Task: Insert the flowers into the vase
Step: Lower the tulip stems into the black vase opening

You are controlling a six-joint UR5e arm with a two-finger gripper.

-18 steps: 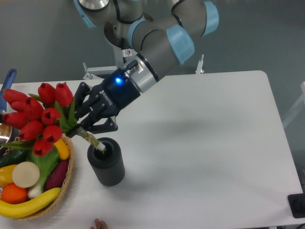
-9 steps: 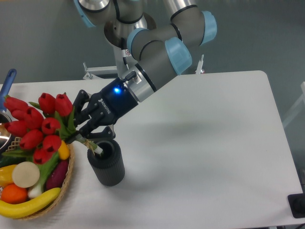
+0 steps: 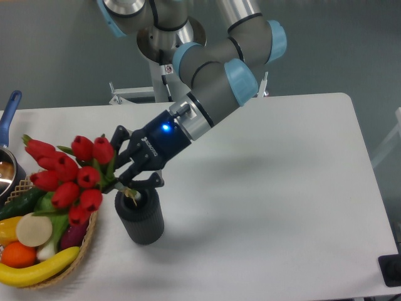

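Observation:
The flowers (image 3: 69, 175), a bunch of red tulip buds with green leaves, lean out to the left over the basket. Their stems run down and right into the mouth of the vase (image 3: 139, 216), a short dark grey ribbed cylinder on the table. My gripper (image 3: 125, 174) is shut on the stems just above the vase's rim, with the black fingers wrapped around them. The stem ends sit at the vase mouth, and how deep they reach inside is hidden.
A wicker basket (image 3: 88, 241) of toy fruit and vegetables, with a banana (image 3: 37, 269) at its front, stands just left of the vase. A pan with a blue handle (image 3: 9, 113) pokes in at the left edge. The arm's base mount (image 3: 135, 94) stands at the back.
The gripper and bunch have shifted right and downward. The buds have swung toward the vase, and the stem ends stay at its mouth.

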